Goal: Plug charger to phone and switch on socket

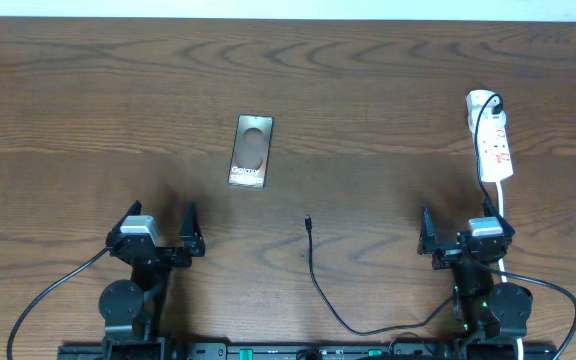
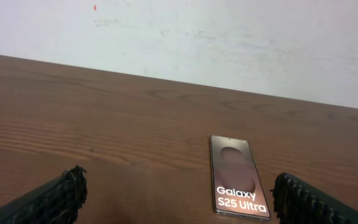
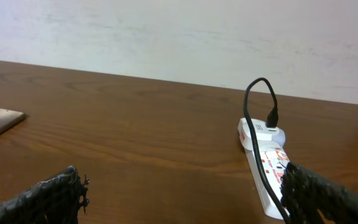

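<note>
Both sets of jaws stand wide apart and empty: left gripper and right gripper hang well above the near side of the surface. The charger ends in its plug tip between the arms, about equally far from each. The phone lies just beyond the tip, toward the left arm, its long axis running away from the robot. The socket lies ahead of the right arm.
</note>
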Robot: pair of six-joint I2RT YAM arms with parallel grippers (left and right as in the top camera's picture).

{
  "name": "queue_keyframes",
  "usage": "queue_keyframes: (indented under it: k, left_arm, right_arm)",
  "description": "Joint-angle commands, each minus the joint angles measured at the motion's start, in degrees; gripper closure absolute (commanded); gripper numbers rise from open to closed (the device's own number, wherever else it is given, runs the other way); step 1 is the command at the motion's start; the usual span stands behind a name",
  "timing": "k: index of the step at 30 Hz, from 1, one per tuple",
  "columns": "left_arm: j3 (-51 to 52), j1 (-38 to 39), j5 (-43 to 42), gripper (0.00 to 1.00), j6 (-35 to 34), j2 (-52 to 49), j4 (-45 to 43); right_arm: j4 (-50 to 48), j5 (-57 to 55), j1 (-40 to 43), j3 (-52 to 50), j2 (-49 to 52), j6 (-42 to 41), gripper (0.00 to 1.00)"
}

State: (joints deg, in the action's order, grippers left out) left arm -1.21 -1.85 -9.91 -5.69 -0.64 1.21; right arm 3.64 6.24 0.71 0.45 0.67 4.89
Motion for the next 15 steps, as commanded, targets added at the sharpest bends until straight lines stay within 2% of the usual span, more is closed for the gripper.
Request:
queue_keyframes:
  k: [1,11,13,15]
  left_arm:
    - [0.98,-0.28,0.31,0.03,0.98,0.04,1.99]
    - [0.98,-0.28,0.42,0.03,1.03,0.04,1.97]
    - [0.98,-0.33,3.82,0.03,2.69,0.04,1.07]
    - [0.96,-0.33,3.52,0.03,2.69,0.04,-1.55]
  right_arm:
    - [0.15,0.15,-0.37,-0.13,-0.28,0.33,0.01]
    - [0.15,0.13,-0.37,-0.13,-0.28,0.33,0.01]
    - [0.15,0.13,-0.37,-0.13,-0.28,0.33,0.01]
    - [0.15,0.13,-0.37,-0.13,-0.28,0.33,0.01]
